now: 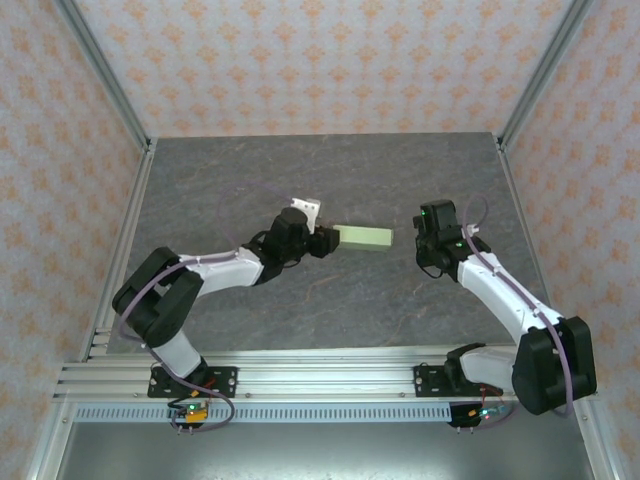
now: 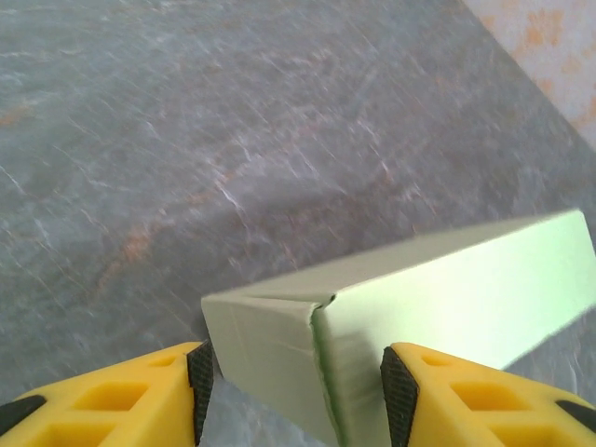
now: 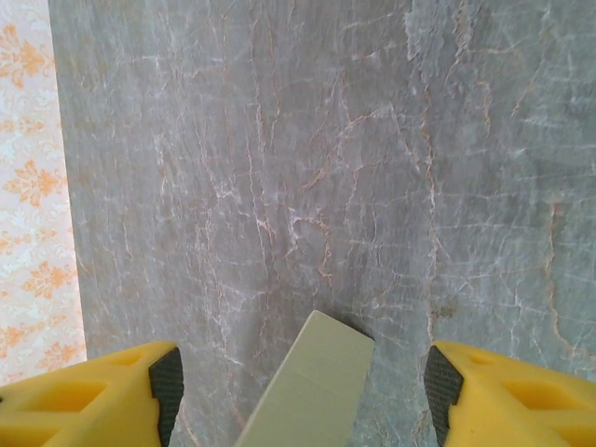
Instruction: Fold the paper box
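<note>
The paper box (image 1: 366, 238) is a closed, pale green oblong lying left to right at the middle of the table. My left gripper (image 1: 328, 241) is at its left end. In the left wrist view that end of the paper box (image 2: 447, 289) sits between the black pads (image 2: 200, 382) of the left gripper (image 2: 298, 386), with a creased seam facing the camera. My right gripper (image 1: 422, 243) stands just off the box's right end. In the right wrist view the right gripper (image 3: 300, 372) is wide open, and the paper box (image 3: 312, 396) pokes up between its fingers with a gap on each side.
The grey marble tabletop (image 1: 300, 180) is fenced by patterned walls (image 1: 320, 60) at the back and sides, with metal posts (image 1: 535, 80) at the corners. An aluminium rail (image 1: 320, 375) carrying both arm bases runs along the near edge.
</note>
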You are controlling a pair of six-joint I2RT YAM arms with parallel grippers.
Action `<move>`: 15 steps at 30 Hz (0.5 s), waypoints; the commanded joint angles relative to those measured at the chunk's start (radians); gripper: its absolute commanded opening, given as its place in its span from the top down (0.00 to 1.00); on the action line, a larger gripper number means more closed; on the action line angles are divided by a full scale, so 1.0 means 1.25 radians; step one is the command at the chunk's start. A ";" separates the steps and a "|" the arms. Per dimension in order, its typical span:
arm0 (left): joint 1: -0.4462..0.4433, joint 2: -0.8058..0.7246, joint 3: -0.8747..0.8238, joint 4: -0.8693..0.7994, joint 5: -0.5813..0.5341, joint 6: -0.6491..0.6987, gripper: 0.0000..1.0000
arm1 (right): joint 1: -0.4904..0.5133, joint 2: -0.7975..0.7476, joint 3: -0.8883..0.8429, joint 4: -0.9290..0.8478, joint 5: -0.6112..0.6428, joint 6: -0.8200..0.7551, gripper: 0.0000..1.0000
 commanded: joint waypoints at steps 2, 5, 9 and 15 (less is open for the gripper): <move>-0.012 -0.095 -0.072 -0.023 -0.026 0.056 0.46 | -0.012 -0.008 0.004 -0.025 -0.022 -0.019 0.28; -0.012 -0.179 -0.091 -0.045 -0.067 0.059 0.45 | -0.016 -0.008 -0.004 -0.014 -0.014 -0.027 0.26; 0.004 -0.294 -0.073 -0.137 -0.226 0.110 0.39 | -0.019 -0.008 -0.022 0.076 0.024 -0.180 0.17; 0.066 -0.441 -0.098 -0.165 -0.440 0.189 0.00 | -0.019 -0.149 -0.018 0.216 0.121 -0.712 0.01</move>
